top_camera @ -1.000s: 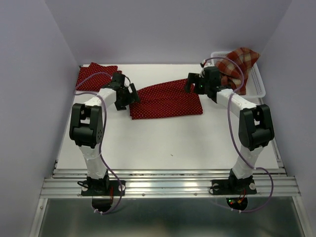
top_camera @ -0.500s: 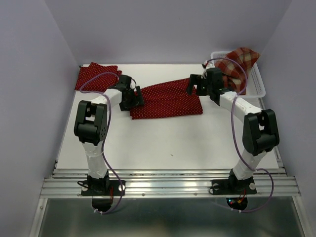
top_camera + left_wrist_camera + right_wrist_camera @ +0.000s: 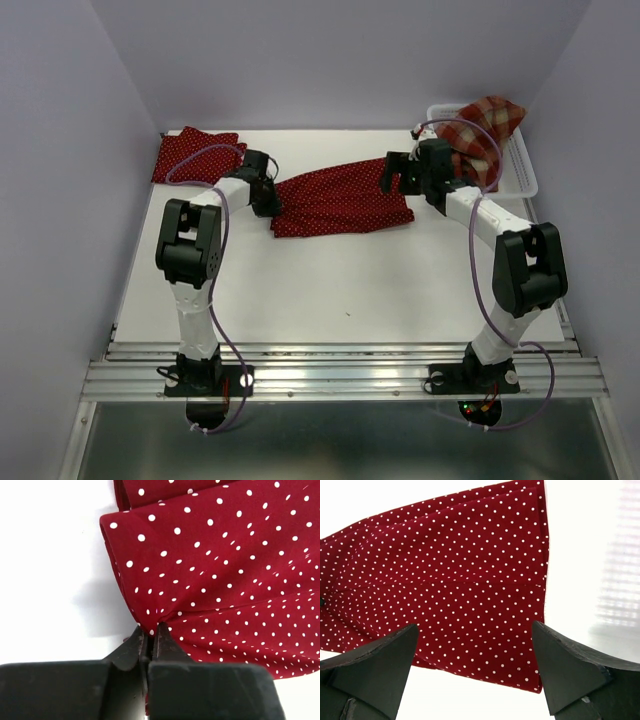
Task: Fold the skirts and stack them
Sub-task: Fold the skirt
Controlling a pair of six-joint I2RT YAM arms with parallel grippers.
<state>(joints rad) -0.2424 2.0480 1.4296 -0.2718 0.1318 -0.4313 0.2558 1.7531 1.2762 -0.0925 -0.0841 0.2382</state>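
A dark red polka-dot skirt [image 3: 345,198] lies spread in the middle of the white table [image 3: 340,290]. My left gripper [image 3: 268,197] is shut on its left edge, the cloth [image 3: 215,570] bunching into the closed fingertips [image 3: 150,630]. My right gripper [image 3: 397,172] hovers open over the skirt's upper right corner [image 3: 470,590], with both fingers [image 3: 570,665] clear of the cloth. A second polka-dot skirt [image 3: 190,155] lies folded at the back left. The plaid skirt [image 3: 480,135] is heaped in the basket at the back right.
A white mesh basket [image 3: 520,175] stands at the back right corner, beside the right arm. Lilac walls close in the table on three sides. The arms' bases sit on a metal rail [image 3: 340,378] at the near edge.
My left gripper moved right onto the skirt's left edge and shut on it. The skirt's left side has bunched and shifted right. The right arm moved slightly to the right.
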